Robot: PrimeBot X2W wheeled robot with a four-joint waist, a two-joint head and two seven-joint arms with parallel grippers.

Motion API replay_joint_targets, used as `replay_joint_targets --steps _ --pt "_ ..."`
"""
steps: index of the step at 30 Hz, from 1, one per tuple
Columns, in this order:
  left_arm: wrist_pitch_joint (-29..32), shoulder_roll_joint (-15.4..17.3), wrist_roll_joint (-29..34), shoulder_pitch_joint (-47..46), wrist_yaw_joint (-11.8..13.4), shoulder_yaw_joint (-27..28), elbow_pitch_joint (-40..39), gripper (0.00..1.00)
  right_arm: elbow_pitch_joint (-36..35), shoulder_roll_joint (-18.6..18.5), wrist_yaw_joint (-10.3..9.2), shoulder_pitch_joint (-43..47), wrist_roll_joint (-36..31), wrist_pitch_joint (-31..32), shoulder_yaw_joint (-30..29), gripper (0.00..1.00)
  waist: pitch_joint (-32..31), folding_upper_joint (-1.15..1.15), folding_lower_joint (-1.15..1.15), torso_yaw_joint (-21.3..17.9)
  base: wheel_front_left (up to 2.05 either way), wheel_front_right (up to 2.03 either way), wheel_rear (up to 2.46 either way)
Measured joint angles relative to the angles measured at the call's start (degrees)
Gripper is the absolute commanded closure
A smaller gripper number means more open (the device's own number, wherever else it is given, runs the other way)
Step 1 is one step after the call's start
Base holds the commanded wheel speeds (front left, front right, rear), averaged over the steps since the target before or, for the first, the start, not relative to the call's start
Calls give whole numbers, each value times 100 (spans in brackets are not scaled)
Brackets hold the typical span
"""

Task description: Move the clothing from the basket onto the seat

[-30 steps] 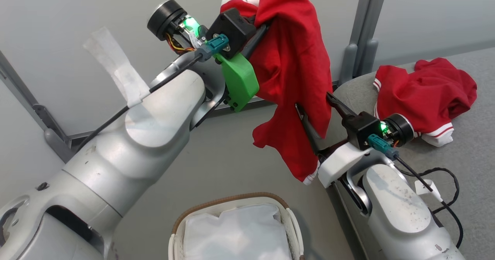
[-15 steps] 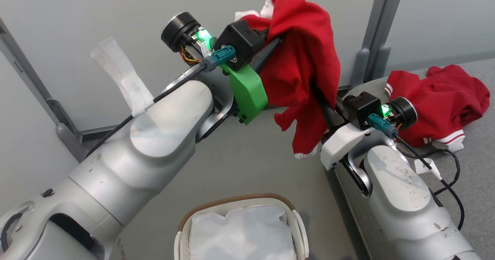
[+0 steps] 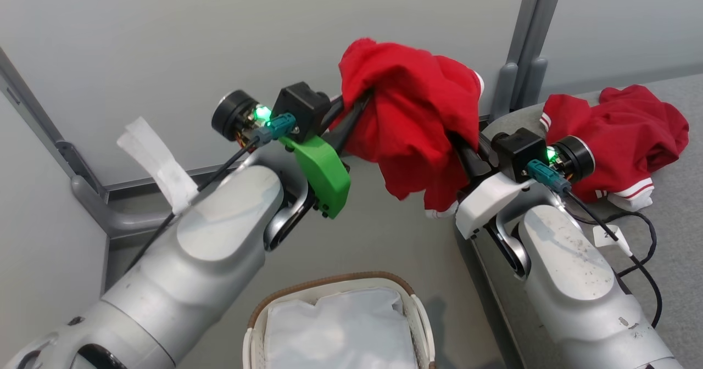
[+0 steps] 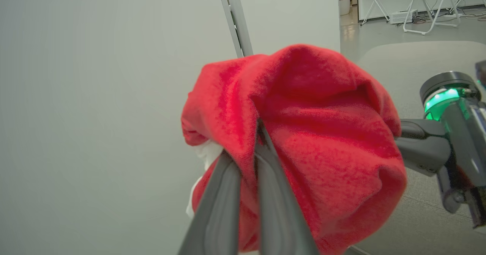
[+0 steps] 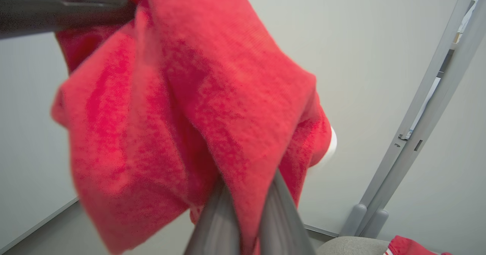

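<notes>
Right end effector [image 3: 464,155] has just clamped onto the hanging red garment [image 3: 412,122]; left end effector [image 3: 351,119] still grips it too. Garment is airborne just beside the couch [image 3: 670,210]. Second garment [image 3: 620,133] is already on the couch, so this looks like the last transfer.

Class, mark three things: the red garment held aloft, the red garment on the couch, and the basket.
Held garment [image 3: 409,105], head view, bunched middle.
Couch garment [image 3: 626,133], head view, crumpled body.
Basket [image 3: 351,276], head view, brown rim.
</notes>
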Motion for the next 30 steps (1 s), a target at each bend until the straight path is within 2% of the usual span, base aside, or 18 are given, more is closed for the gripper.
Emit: replay_joint_targets --steps 10,20,30 --pt "-356 -191 -109 1015 80 230 201 0 -53 0 0 7 -80 0 -192 100 82 0 0 -39 0 0 0" --pt "-380 -299 338 2325 38 988 13 0 -180 0 0 51 -215 0 -319 100 178 0 0 -166 0 0 0" --pt "-388 -455 876 2893 -18 1648 -37 0 -246 1 0 96 -371 0 -586 100 275 0 0 -309 0 0 0"
